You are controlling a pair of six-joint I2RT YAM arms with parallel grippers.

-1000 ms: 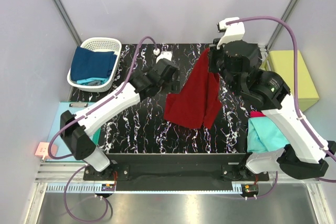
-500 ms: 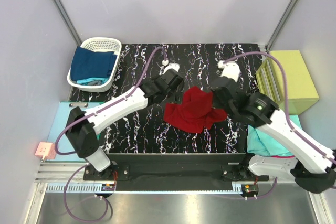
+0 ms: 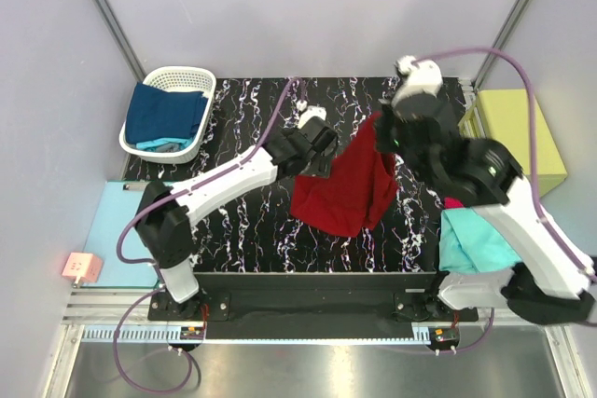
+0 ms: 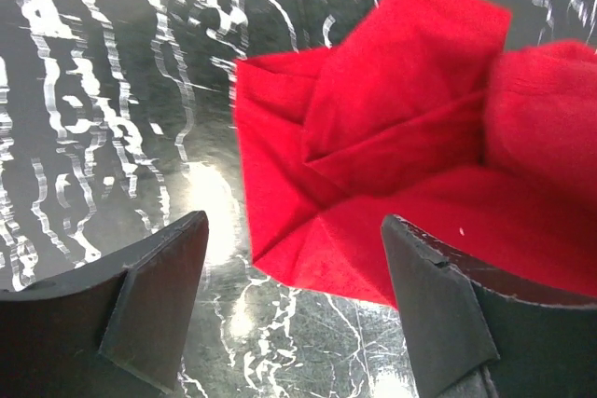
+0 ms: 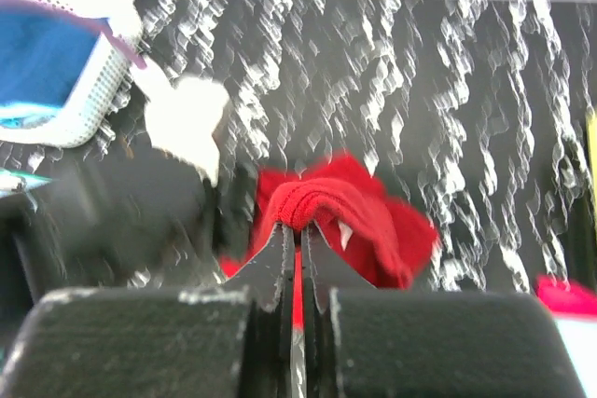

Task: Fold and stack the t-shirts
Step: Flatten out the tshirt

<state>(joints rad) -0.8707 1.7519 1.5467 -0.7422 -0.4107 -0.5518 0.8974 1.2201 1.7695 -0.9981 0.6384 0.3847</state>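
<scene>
A dark red t-shirt (image 3: 350, 184) hangs bunched from my right gripper (image 3: 377, 130), its lower part resting on the black marbled table (image 3: 242, 212). The right wrist view shows that gripper (image 5: 300, 223) shut on a fold of the red shirt (image 5: 359, 207). My left gripper (image 3: 326, 162) is open beside the shirt's left edge. In the left wrist view its jaws (image 4: 294, 309) stand wide apart just above the table, with the shirt's corner (image 4: 392, 174) ahead of and partly between them. A teal shirt (image 3: 471, 244) and a magenta one (image 3: 455, 203) lie at the right.
A white basket (image 3: 168, 109) at the back left holds navy blue and teal shirts. A yellow-green box (image 3: 522, 137) stands off the right edge. A pale-blue sheet (image 3: 104, 230) lies to the left of the table. Purple cables loop over both arms.
The right gripper dipped low with the red shirt, then rose and moved back, lifting it again. The left gripper has moved right, up to the shirt's left edge.
</scene>
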